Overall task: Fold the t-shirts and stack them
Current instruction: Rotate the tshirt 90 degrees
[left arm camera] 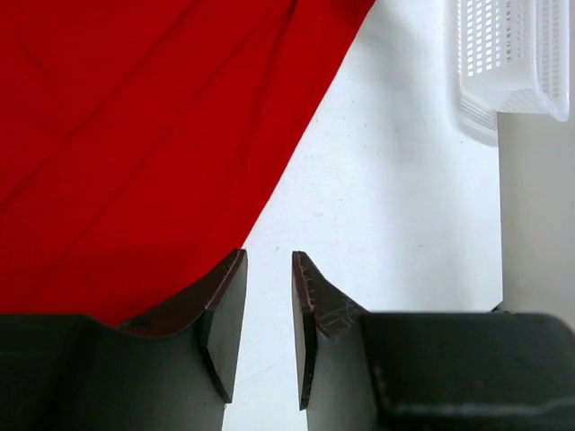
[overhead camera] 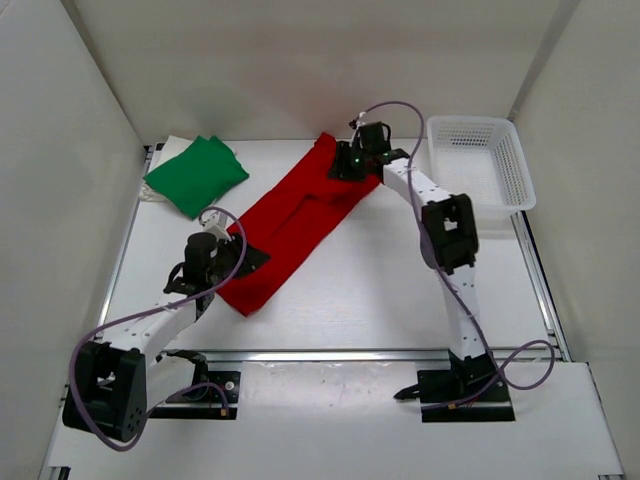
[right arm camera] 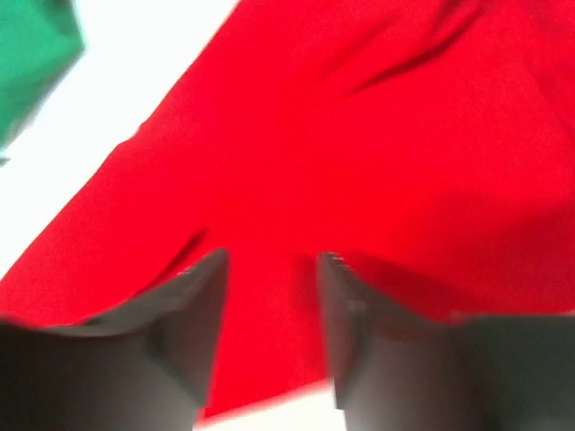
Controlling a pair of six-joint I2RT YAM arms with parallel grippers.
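The red shirt [overhead camera: 290,225] lies as a long folded strip on the table [overhead camera: 380,290]. The left claw [left arm camera: 269,260] is partly open and empty, with the shirt's edge just left of it. The right claw [right arm camera: 272,260] is open, holding nothing, with the shirt directly under it.

A long shirt [overhead camera: 290,225] lies slantwise across the tabletop [overhead camera: 380,290], from near left to far middle. A folded shirt [overhead camera: 195,172] sits in the far left corner, apart from it. A basket [overhead camera: 520,175] stands far right. The left pincer [left arm camera: 269,260] is at the long shirt's near end, the right pincer [right arm camera: 269,260] over its far end.
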